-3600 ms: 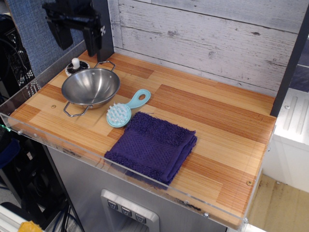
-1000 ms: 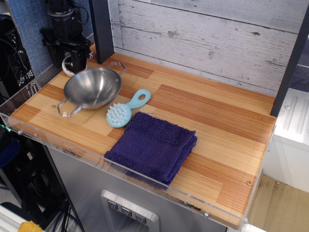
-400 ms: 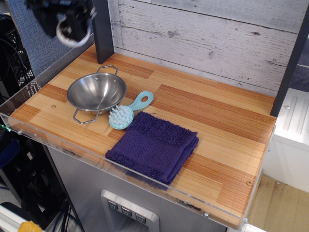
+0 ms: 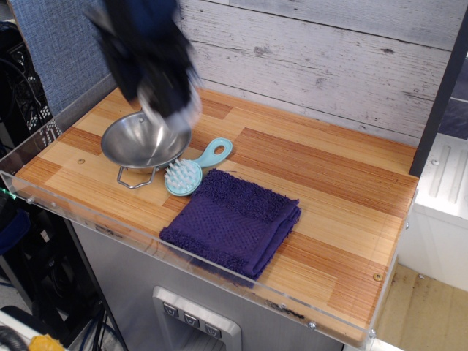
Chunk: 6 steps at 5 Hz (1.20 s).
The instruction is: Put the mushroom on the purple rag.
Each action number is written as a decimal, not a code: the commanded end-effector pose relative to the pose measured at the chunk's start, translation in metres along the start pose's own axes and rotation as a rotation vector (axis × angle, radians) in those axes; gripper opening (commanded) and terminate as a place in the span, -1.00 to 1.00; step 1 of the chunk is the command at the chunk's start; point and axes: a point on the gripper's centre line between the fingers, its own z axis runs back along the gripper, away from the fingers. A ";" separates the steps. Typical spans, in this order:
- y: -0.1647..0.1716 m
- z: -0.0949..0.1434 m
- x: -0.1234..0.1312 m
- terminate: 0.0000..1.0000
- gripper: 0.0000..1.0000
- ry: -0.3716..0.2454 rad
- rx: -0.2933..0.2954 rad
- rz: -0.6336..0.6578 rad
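Note:
My gripper (image 4: 167, 99) is a dark, motion-blurred shape at the back left, hanging above the far rim of the steel bowl (image 4: 117, 146). A pale whitish blur at its tip is the mushroom (image 4: 178, 110), held in the air; its details do not show. The purple rag (image 4: 232, 223) lies folded flat near the table's front edge, to the right of and in front of the gripper. Nothing lies on the rag.
A light-blue round brush (image 4: 184, 175) lies between the bowl and the rag, touching the rag's back-left corner. A clear acrylic lip (image 4: 88, 219) runs along the front and left edges. A wood-plank wall stands behind, and a dark post (image 4: 439, 110) at the right.
The gripper closed on the mushroom behind the bowl, lifted it, and has now swung right and toward the front over the bowl. The bowl and brush were nudged slightly during the pickup.

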 end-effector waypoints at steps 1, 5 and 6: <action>-0.025 -0.049 -0.012 -1.00 -1.00 0.122 0.043 -0.033; -0.017 -0.030 -0.003 -1.00 1.00 0.060 0.050 -0.022; -0.008 0.008 -0.002 -1.00 1.00 -0.059 0.038 0.019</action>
